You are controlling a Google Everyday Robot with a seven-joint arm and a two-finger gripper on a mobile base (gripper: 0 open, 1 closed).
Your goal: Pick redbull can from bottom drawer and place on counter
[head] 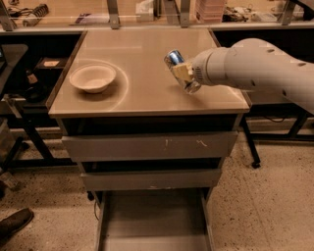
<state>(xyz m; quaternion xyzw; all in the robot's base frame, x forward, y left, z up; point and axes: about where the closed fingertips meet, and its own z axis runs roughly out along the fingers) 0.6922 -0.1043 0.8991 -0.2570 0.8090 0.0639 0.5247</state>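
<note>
The redbull can (175, 62) is blue and silver and tilted, held in my gripper (182, 73) just above the right part of the counter (142, 63). The gripper is shut on the can, with a yellowish finger pad across its middle. My white arm (255, 66) reaches in from the right. The bottom drawer (153, 220) stands pulled open at the foot of the cabinet, with a plain grey floor that shows nothing in it.
A white bowl (92, 77) sits on the left of the counter. Two shut drawer fronts (147, 147) lie below the top. A cluttered bench (147, 10) runs behind. A shoe (14, 223) shows at the lower left on the speckled floor.
</note>
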